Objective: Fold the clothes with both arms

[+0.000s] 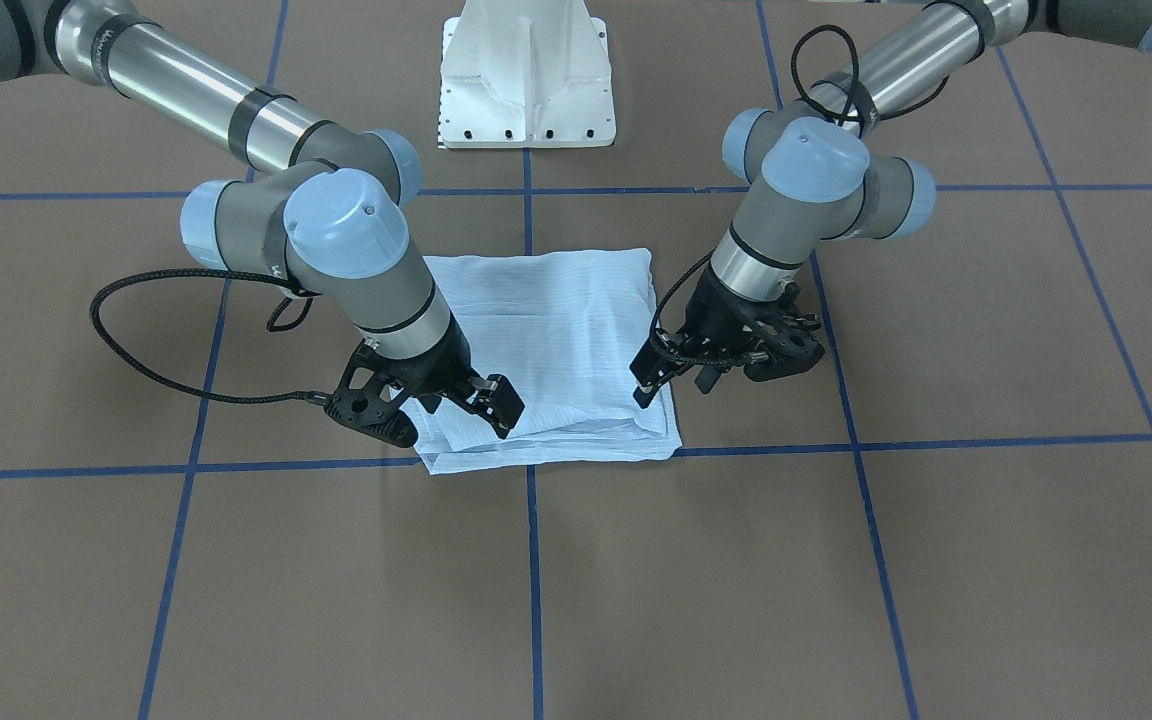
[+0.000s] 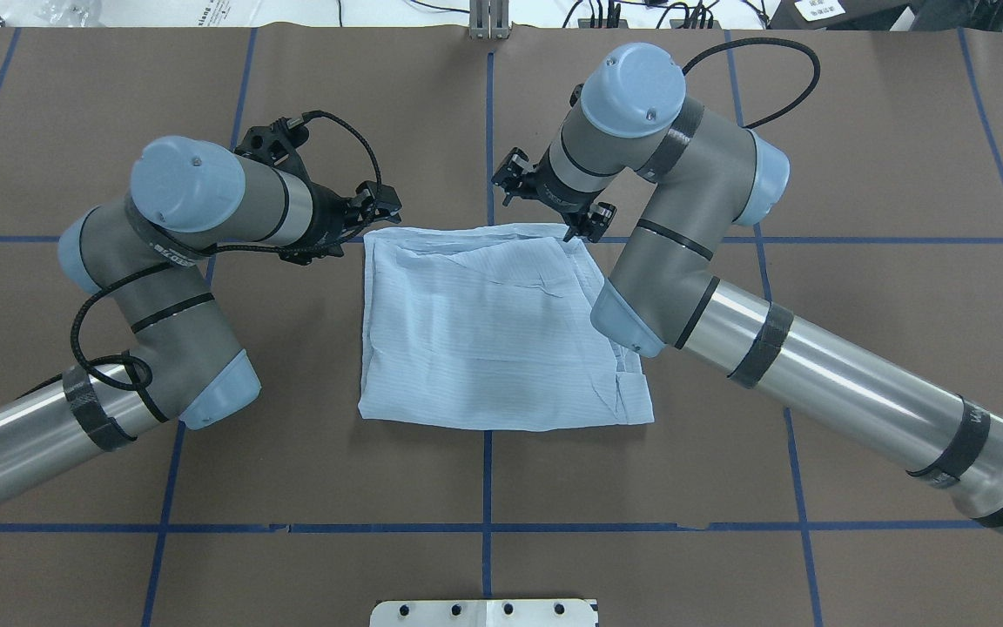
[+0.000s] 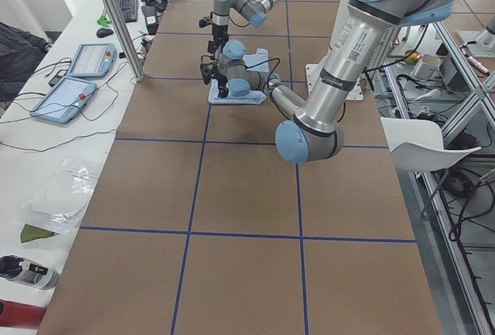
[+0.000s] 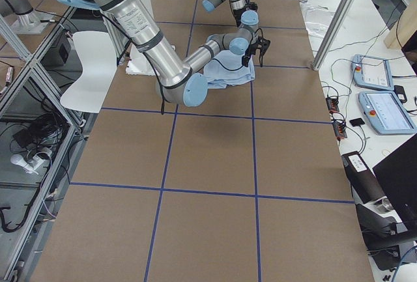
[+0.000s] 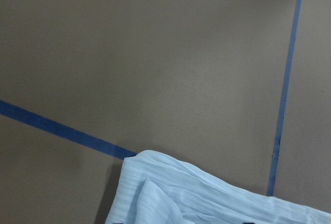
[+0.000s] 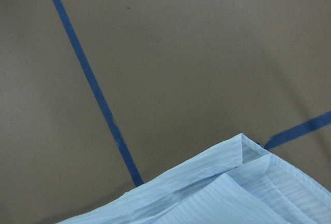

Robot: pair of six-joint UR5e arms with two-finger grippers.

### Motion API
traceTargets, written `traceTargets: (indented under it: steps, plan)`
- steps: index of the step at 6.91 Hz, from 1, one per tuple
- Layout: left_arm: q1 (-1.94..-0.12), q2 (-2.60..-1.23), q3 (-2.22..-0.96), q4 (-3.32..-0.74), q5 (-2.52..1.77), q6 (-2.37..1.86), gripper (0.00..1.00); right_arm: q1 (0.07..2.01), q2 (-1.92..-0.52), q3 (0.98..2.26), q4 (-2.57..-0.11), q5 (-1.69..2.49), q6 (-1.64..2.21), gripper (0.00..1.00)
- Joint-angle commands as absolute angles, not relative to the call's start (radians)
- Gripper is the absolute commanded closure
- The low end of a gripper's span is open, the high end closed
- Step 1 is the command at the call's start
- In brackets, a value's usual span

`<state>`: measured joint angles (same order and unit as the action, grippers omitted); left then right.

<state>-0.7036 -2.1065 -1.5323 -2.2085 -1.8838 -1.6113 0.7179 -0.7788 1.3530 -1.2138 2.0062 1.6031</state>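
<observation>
The pale blue striped shirt lies folded into a flat rectangle at the table's middle. Both arms reach over its edge farthest from the robot base. My left gripper hovers at one corner of that edge, jaws open, with no cloth between them. My right gripper stands open over the other corner, its fingers spread wide above the fabric. The left wrist view shows only a shirt corner on the brown table. The right wrist view shows the layered corner and no fingers.
The white pedestal base stands behind the shirt on the robot's side. Blue tape lines grid the brown tabletop. Control tablets lie on a side bench, and a white chair stands beside the table.
</observation>
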Motion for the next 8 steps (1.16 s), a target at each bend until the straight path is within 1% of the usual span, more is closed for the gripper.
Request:
traceTargets:
  steps: [1,3,4,5,6,8]
  plan:
    - [-0.785,-2.004,-1.627,-2.197,-1.980,-1.487,0.00,0.814,-0.828,1.409,-1.267,2.106,1.440,0.00]
    - [-0.871,-1.948,-1.745,-1.963,-1.980,-1.204,0.00,0.927,-0.958,1.544,-1.545,2.120,0.969,0.00]
    - [-0.938,-1.918,-1.784,-1.891,-1.986,-1.051,0.00,1.019,-1.007,1.566,-1.621,2.120,0.780,0.00]
    - [-1.009,-1.889,-1.787,-1.867,-2.038,-0.920,0.00,1.101,-1.062,1.566,-1.624,2.121,0.602,0.00]
    - [-1.094,-1.831,-1.787,-1.867,-2.099,-0.775,0.00,1.186,-1.133,1.560,-1.617,2.175,0.418,0.00]
    - [-1.295,-1.702,-1.779,-1.867,-2.210,-0.413,0.00,1.348,-1.256,1.545,-1.615,2.305,0.171,0.00]
